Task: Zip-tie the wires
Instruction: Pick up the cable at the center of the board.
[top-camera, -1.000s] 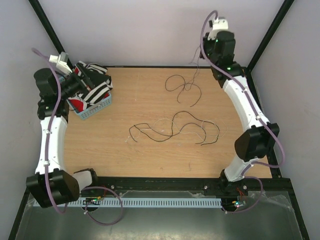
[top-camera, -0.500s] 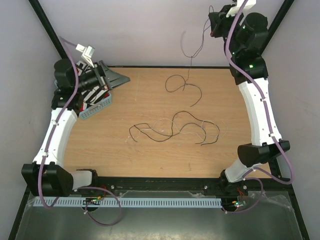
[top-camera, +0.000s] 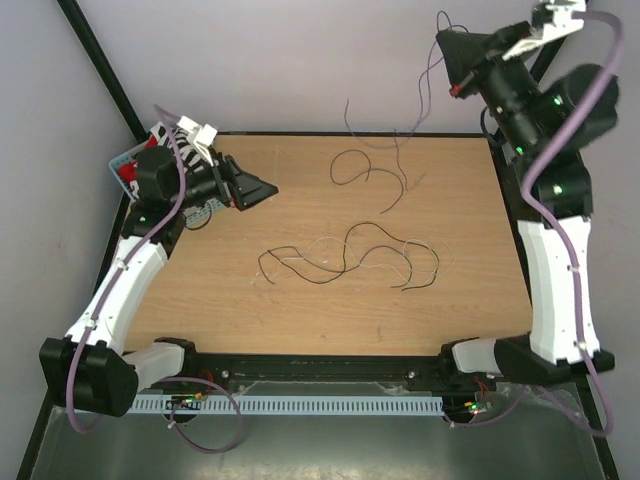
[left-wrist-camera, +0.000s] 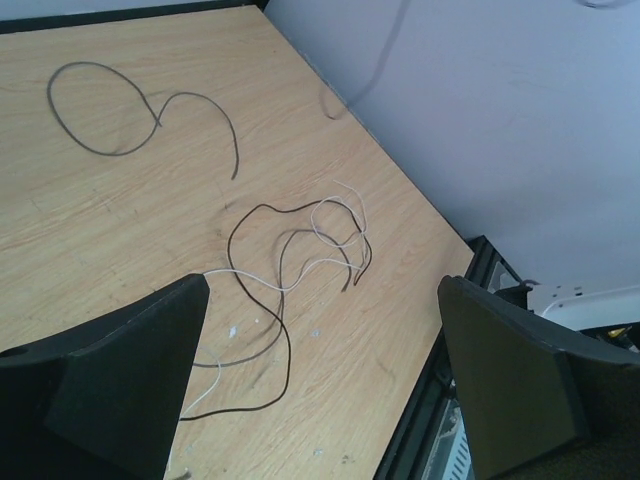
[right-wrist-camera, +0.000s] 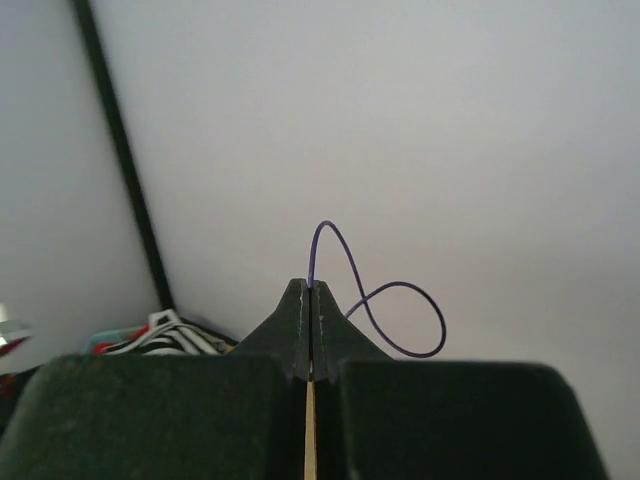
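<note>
R arm is reaching way up at the far right corner. My right gripper (top-camera: 455, 78) is pinching a strand (right-wrist-camera: 326, 224), fingers (right-wrist-camera: 298, 320) pressed tight together in the wrist view. The thin purple-dark wire is poking out at the tips and curling into a loop against the pale wall (right-wrist-camera: 420, 120).

From up top the strand is trailing down and left from my tips toward the table's (top-camera: 200, 290) far edge. Can't tell if its low end is touching the wood.

L side now. My left gripper (top-camera: 262, 187) is hovering over the far left part of the table, jaws spread wide, nothing betw them. It's pointing right, toward the middle. Both fingers (left-wrist-camera: 120, 370) are framing the L wrist view.

The rest of the wires (top-camera: 345, 248) are lying flat in a loose tangle mid-table, mostly dark w/ a couple of pale ones weaving thru. They're well apart from both grippers.

One more dark loop (top-camera: 368, 172) is lying on its own farther back, near the far edge, just under the hanging strand.

The basket (top-camera: 122, 165) is sitting at the far left corner behind my L arm, mostly hidden. Some striped stuff is showing in it in the R wrist view.
</note>
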